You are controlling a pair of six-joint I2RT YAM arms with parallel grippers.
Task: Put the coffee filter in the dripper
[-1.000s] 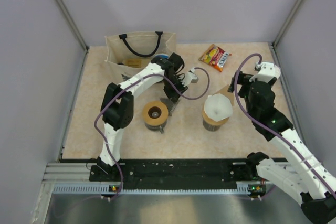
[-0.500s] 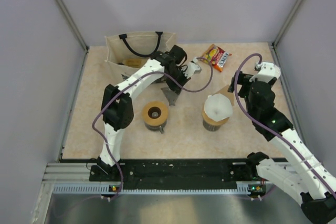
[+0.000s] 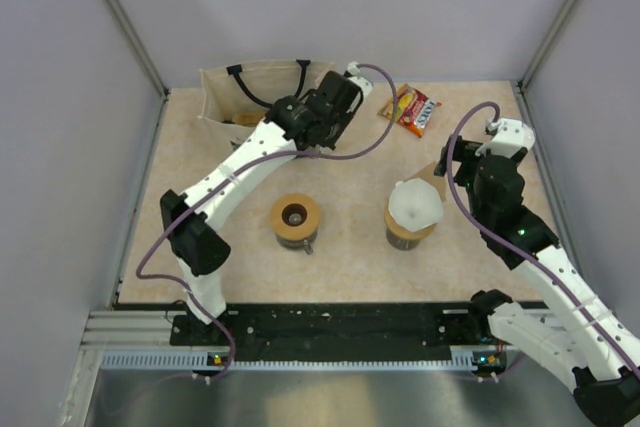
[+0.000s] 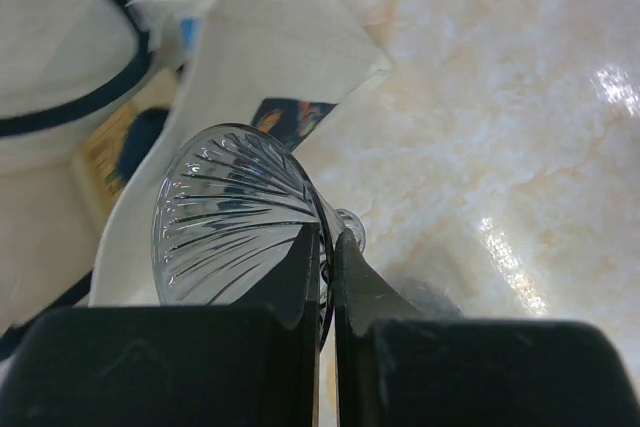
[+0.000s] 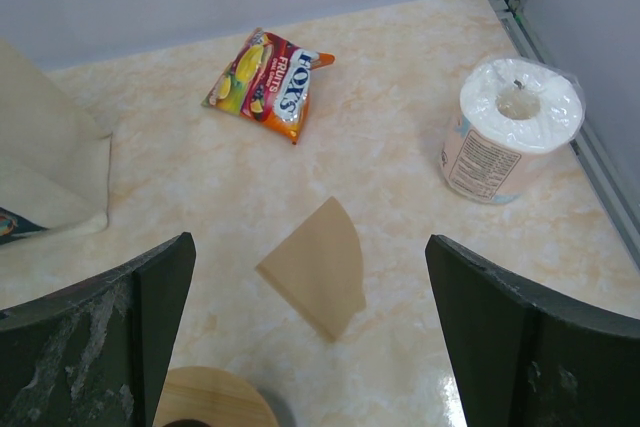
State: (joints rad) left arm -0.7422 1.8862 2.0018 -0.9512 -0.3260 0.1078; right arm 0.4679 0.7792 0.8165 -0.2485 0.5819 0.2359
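While the left fingers (image 4: 365,292) pinch a ribbed glass cone (image 4: 225,212) beside the tote bag (image 4: 280,47), likely taking it to a wooden-ringed pot, the right fingers (image 5: 510,347) gape over the coffee filter (image 5: 315,267).

My count, this moment: dripper (image 3: 296,217) ×2; brown paper filter (image 5: 318,267) ×1; white translucent cone (image 3: 414,205) ×1; ribbed glass cup (image 4: 235,232) ×1; candy packet (image 5: 265,82) ×1; paper roll (image 5: 510,127) ×1; tote bag (image 3: 240,102) ×1.
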